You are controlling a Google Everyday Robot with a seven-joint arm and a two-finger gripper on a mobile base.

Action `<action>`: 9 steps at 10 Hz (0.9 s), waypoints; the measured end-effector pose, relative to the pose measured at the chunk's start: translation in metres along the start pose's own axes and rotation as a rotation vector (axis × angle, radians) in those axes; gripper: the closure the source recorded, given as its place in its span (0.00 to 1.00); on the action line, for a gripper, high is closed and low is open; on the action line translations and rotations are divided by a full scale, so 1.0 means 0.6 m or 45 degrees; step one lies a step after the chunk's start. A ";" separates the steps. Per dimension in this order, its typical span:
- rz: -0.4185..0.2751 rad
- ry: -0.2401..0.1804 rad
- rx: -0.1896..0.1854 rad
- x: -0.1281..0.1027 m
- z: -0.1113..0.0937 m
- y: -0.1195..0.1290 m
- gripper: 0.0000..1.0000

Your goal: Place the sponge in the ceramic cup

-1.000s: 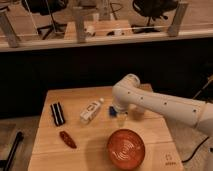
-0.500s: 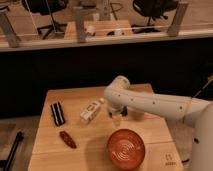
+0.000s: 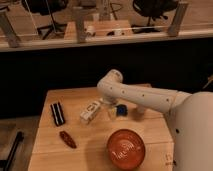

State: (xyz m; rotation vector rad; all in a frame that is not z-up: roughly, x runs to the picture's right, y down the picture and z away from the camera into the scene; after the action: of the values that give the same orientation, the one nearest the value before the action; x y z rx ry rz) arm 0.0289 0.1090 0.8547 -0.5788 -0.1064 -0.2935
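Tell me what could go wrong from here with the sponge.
The claw sits low between the white bottle and the sponge, both close by, so it could nudge the bottle or push the sponge away. I cannot make out the cup under the arm, so a drop could miss.

Wooden table (image 3: 95, 142), dark wall (image 3: 50, 67), office chairs (image 3: 151, 9)

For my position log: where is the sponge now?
Camera view: the sponge is near the table centre, under the arm, right of the white bottle, behind the orange bowl; the claw is just left of it.
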 end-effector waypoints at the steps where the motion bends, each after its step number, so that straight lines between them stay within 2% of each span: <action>1: 0.011 -0.006 -0.012 0.015 0.004 -0.011 0.20; 3: 0.035 -0.020 -0.028 0.052 0.018 -0.022 0.20; 7: 0.090 -0.048 -0.062 0.122 0.047 -0.012 0.20; 9: 0.100 -0.061 -0.065 0.122 0.051 -0.017 0.20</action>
State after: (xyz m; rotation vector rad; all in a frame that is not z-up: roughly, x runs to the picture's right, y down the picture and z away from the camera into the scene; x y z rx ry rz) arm 0.0947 0.1000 0.8990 -0.6393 -0.1225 -0.2064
